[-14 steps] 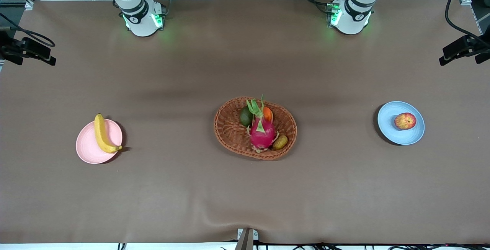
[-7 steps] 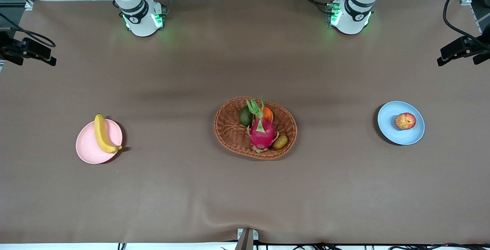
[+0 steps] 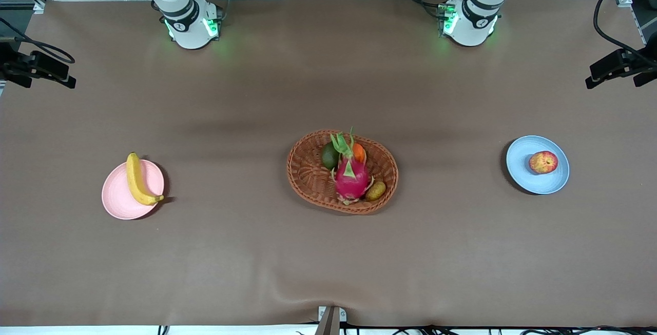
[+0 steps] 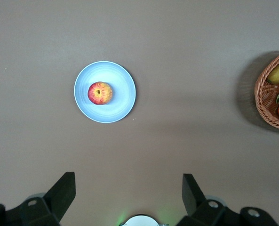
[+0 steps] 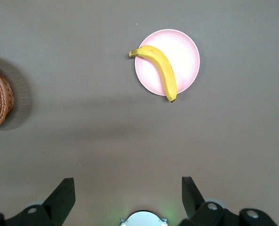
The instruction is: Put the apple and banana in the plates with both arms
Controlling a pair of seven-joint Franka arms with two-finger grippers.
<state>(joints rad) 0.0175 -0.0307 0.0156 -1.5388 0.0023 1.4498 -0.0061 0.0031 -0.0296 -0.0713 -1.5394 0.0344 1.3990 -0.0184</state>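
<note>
The apple (image 3: 543,162) lies on the light blue plate (image 3: 523,171) toward the left arm's end of the table; they also show in the left wrist view, the apple (image 4: 100,92) on the plate (image 4: 123,94). The banana (image 3: 137,179) lies across the pale pink plate (image 3: 117,196) toward the right arm's end, its tips over the rim; it shows in the right wrist view (image 5: 159,70) on the plate (image 5: 184,56). My left gripper (image 4: 128,190) is open and empty, high above bare table near its base. My right gripper (image 5: 128,193) is open and empty, likewise high near its base.
An oval wicker basket (image 3: 308,171) stands mid-table with a magenta dragon fruit (image 3: 352,178), an orange fruit (image 3: 359,153), a green fruit (image 3: 329,156) and a small brownish fruit (image 3: 376,190). Both arm bases (image 3: 191,24) stand at the table's edge farthest from the front camera.
</note>
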